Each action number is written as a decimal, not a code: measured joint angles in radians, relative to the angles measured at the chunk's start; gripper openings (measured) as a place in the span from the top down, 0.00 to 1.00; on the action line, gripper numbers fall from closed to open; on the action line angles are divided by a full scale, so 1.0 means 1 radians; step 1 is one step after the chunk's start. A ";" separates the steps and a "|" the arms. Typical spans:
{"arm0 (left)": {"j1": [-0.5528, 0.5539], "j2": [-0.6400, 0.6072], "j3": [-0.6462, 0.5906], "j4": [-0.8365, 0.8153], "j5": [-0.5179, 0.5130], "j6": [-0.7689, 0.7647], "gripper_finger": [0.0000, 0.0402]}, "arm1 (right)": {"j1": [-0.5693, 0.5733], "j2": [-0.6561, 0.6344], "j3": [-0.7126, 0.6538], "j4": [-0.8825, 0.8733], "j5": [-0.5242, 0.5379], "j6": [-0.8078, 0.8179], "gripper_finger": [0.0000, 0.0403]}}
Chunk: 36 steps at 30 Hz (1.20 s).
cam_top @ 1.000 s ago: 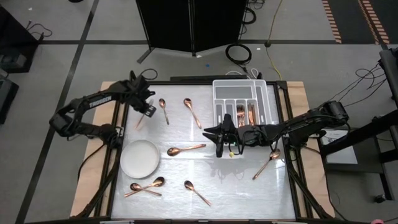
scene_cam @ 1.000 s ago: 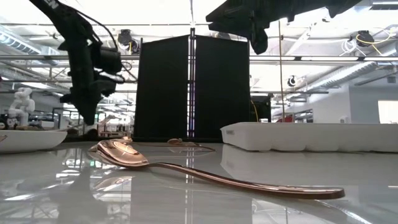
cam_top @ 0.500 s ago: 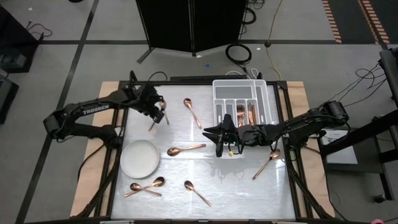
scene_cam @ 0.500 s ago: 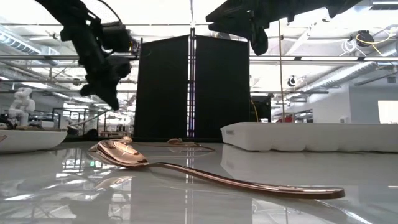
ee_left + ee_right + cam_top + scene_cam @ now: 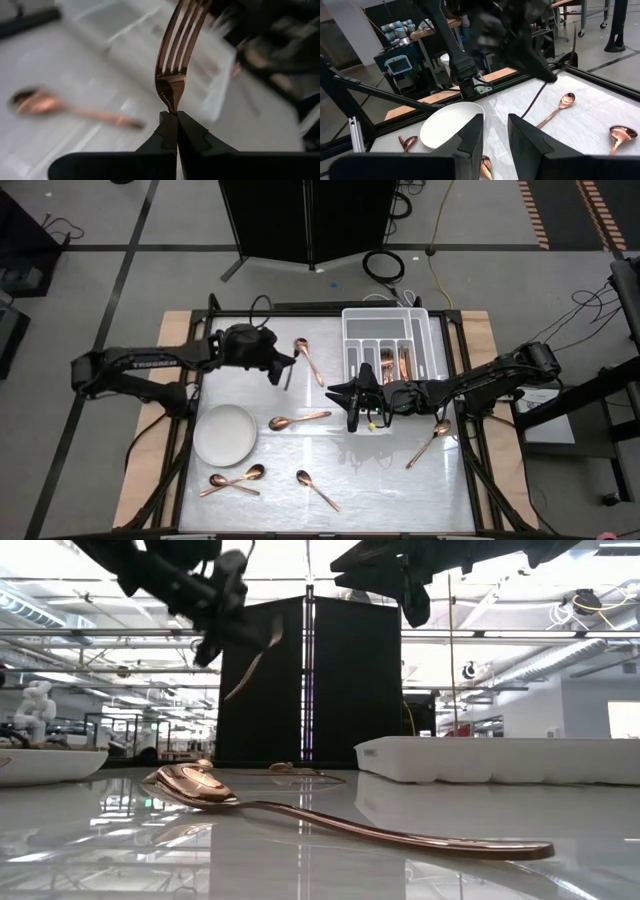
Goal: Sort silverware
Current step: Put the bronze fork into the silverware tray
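Note:
My left gripper (image 5: 279, 362) hangs above the table's far middle, left of the white compartmented tray (image 5: 348, 330), and is shut on a copper fork (image 5: 176, 45). In the low view the fork (image 5: 250, 665) slants down from the fingers, clear of the table. My right gripper (image 5: 353, 416) hovers open by the tray's near left corner, and in its wrist view nothing is between the fingers (image 5: 470, 137). Several copper spoons lie flat on the table, among them one (image 5: 308, 360) beside the held fork and one (image 5: 298, 420) at the middle. More silverware (image 5: 403, 365) lies in the tray. My left gripper pinches the fork at the narrow neck (image 5: 172, 107) just below its head, between the two fingertips. The tines stick out beyond the fingers, which slant downward toward the table's right. The fork is lifted clear of the table. The fingers hide its handle in the wrist view.
A round white plate (image 5: 225, 435) sits at the near left. Two crossed spoons (image 5: 235, 480) and one more (image 5: 318, 488) lie near the front edge, another (image 5: 430, 442) at the right. A black panel (image 5: 310, 220) stands beyond the far edge.
My left gripper has swung from the table's far left corner toward the right, toward the tray, rising a little and tipping from pointing down to nearer level. It stays shut on the fork, which has travelled with it, clear of the table.

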 joint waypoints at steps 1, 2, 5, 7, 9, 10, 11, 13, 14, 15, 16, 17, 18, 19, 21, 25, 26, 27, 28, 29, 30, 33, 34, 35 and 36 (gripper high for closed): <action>-0.016 0.000 0.000 0.044 -0.010 -0.013 1.00 | 0.000 0.000 0.000 0.000 0.000 0.000 0.80; -0.031 0.000 0.000 0.083 -0.020 -0.023 1.00 | 0.000 0.000 0.000 0.000 0.000 0.000 0.80; -0.072 0.000 0.000 0.173 -0.034 -0.049 1.00 | 0.000 0.000 0.000 0.001 0.000 0.000 0.80; -0.102 0.000 0.000 0.200 -0.062 -0.049 1.00 | 0.000 0.000 0.000 0.013 0.000 0.000 0.80; -0.135 0.000 0.000 0.204 -0.106 -0.049 1.00 | 0.000 0.001 0.000 0.030 0.002 0.000 0.80; -0.150 0.000 0.000 0.204 -0.129 -0.049 1.00 | 0.000 0.007 0.000 0.047 0.007 0.000 0.80; -0.165 0.003 0.000 0.209 -0.150 -0.049 1.00 | 0.000 0.013 0.001 0.059 0.015 -0.001 0.80; -0.189 0.016 0.000 0.232 -0.179 -0.048 1.00 | 0.000 0.021 0.001 0.064 0.033 -0.001 0.80; -0.199 0.024 0.000 0.239 -0.183 -0.048 1.00 | 0.000 0.026 0.001 0.073 0.034 -0.001 0.80; -0.206 0.034 0.000 0.253 -0.184 -0.048 1.00 | -0.002 0.029 0.001 0.077 0.037 -0.001 0.80; -0.214 0.044 -0.001 0.268 -0.184 -0.048 1.00 | -0.002 0.031 0.001 0.080 0.042 -0.001 0.80; -0.221 0.056 -0.001 0.286 -0.186 -0.048 1.00 | -0.002 0.035 0.001 0.085 0.044 -0.001 0.80; -0.227 0.068 -0.001 0.302 -0.186 -0.048 1.00 | -0.002 0.038 0.001 0.091 0.046 -0.001 0.80; -0.233 0.078 -0.001 0.305 -0.186 -0.048 1.00 | -0.002 0.039 0.001 0.091 0.046 -0.001 0.80; -0.239 0.102 -0.001 0.329 -0.186 -0.047 1.00 | -0.002 0.039 0.001 0.091 0.047 -0.001 0.80; -0.241 0.125 -0.001 0.398 -0.186 -0.050 1.00 | -0.002 0.039 0.001 0.091 0.048 0.008 0.80; -0.241 0.127 -0.001 0.417 -0.186 -0.060 1.00 | -0.002 0.039 0.001 0.091 0.048 0.018 0.80; -0.241 0.127 -0.001 0.433 -0.186 -0.070 1.00 | -0.002 0.039 0.001 0.091 0.049 0.023 0.80; -0.241 0.127 -0.001 0.448 -0.186 -0.074 1.00 | -0.002 0.039 0.001 0.089 0.049 0.024 0.80; -0.241 0.127 -0.001 0.464 -0.186 -0.074 1.00 | -0.002 0.039 0.001 0.084 0.050 0.024 0.80; -0.241 0.127 -0.001 0.477 -0.186 -0.074 1.00 | -0.002 0.039 0.001 0.081 0.052 0.025 0.80; -0.242 0.127 -0.001 0.493 -0.186 -0.075 1.00 | -0.002 0.039 0.001 0.067 0.097 0.026 0.80; -0.242 0.127 -0.001 0.498 -0.186 -0.075 1.00 | -0.002 0.039 0.001 0.055 0.118 0.026 0.80; -0.242 0.127 -0.001 0.503 -0.189 -0.075 1.00 | -0.002 0.039 0.001 0.041 0.135 0.026 0.80; -0.242 0.127 -0.001 0.505 -0.196 -0.075 1.00 | -0.002 0.039 0.001 0.026 0.150 0.030 0.80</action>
